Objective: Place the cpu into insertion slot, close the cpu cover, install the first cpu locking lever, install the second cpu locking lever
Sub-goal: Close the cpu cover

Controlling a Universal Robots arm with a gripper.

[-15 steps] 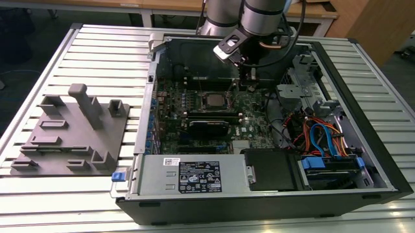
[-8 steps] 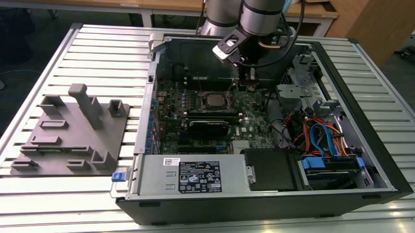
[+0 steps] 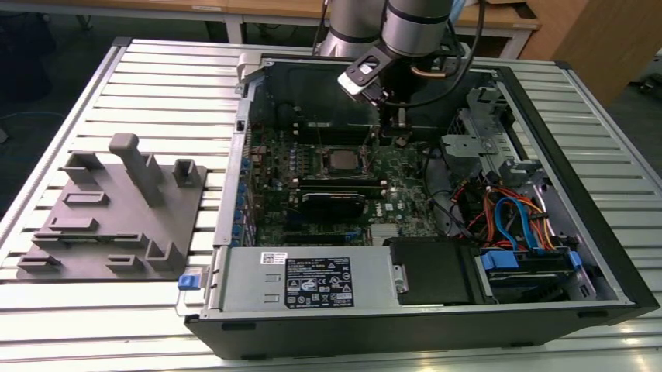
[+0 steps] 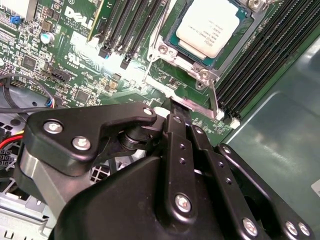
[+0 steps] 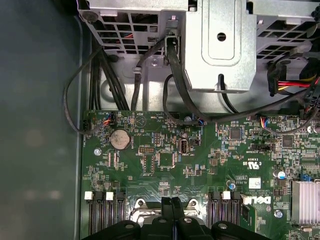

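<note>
The cpu [image 4: 210, 25], a square chip with a dull silver top, lies in the insertion slot [image 4: 165, 50] on the green motherboard; in the exterior view the cpu [image 3: 336, 160] is mid-board. The silvery cpu cover [image 4: 202, 70] frames the chip and lies down around it. A thin wire lever [image 4: 214, 97] runs from the socket's corner towards my fingertips, and another lever [image 4: 152, 50] lies along the socket's side. My gripper [image 4: 172, 107] is shut, its black fingers pressed together just beside the socket's edge, also seen in the first wrist view [image 5: 172, 202] and in the exterior view [image 3: 391, 132].
Black memory slots [image 4: 125, 30] flank the socket. A metal drive bracket [image 5: 220, 45] and black cables [image 5: 175, 75] stand past the board's edge. In the case are a power supply [image 3: 310, 283] and coloured cables [image 3: 507, 221]. A grey fixture block [image 3: 114, 209] sits on the slatted table at the exterior view's left.
</note>
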